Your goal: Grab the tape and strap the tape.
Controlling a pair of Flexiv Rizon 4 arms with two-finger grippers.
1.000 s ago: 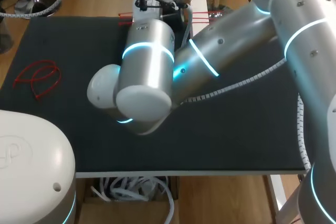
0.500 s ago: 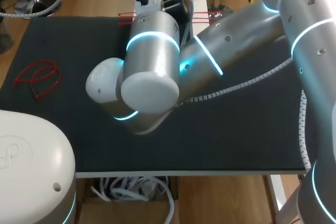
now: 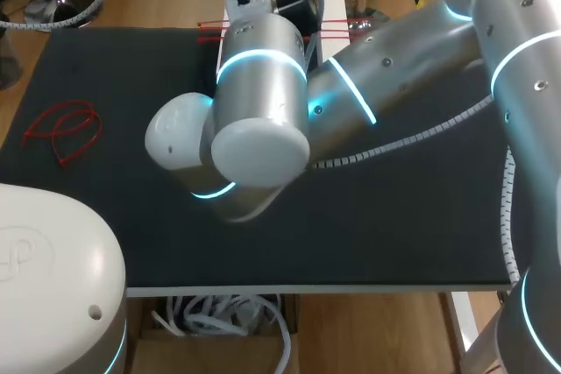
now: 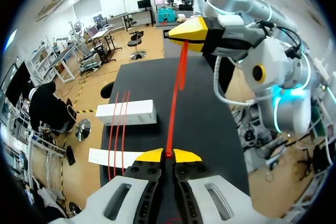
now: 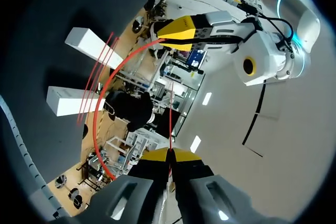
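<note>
Black bench (image 3: 394, 216), our arms crowded over its far middle. The red tape (image 4: 176, 98) hangs in the air above it. Left pincer (image 4: 168, 154) is clamped on one end and right pincer (image 5: 170, 154) on the other, by the tips only. Risks, we judge: pulling too hard slips the tape free; slack snags the red strips (image 4: 118, 129) across the white blocks (image 4: 126, 113).

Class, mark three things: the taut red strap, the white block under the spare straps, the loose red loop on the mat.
Red strap (image 4: 176, 98), left wrist view: middle of its taut stretch.
White block (image 4: 142, 113), left wrist view: its bare top face.
Red loop (image 3: 63, 124), head view: middle of the tangle.
</note>
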